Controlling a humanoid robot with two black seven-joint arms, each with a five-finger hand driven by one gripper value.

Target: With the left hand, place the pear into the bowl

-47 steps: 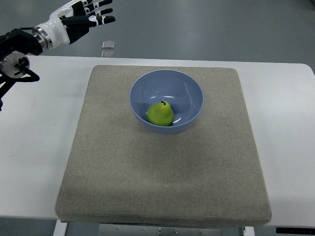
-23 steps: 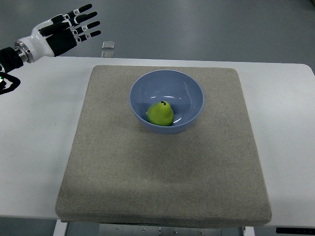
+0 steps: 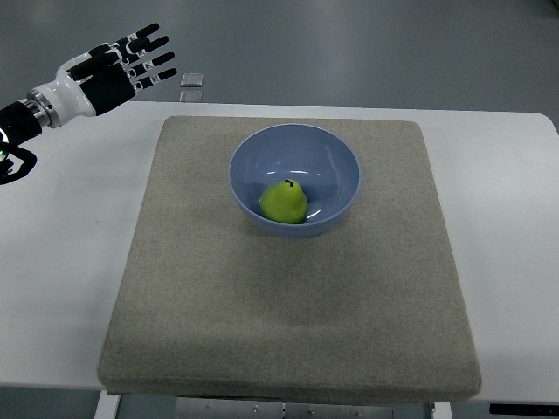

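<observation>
A green pear (image 3: 285,202) with a dark stem lies inside the blue bowl (image 3: 336,157), toward its near left side. The bowl stands on a grey mat (image 3: 288,297). My left hand (image 3: 118,65) hovers at the upper left, well away from the bowl, beyond the table's far left edge. Its black and white fingers (image 3: 148,58) are spread and hold nothing. The right arm does not show.
The mat covers most of a white table (image 3: 70,244). A small grey square object (image 3: 192,79) lies on the floor beyond the table's far edge, just right of my left hand.
My left hand has dropped lower and drawn back toward the left over the second, with only a slight shift in the last half. Pear and bowl have not moved.
</observation>
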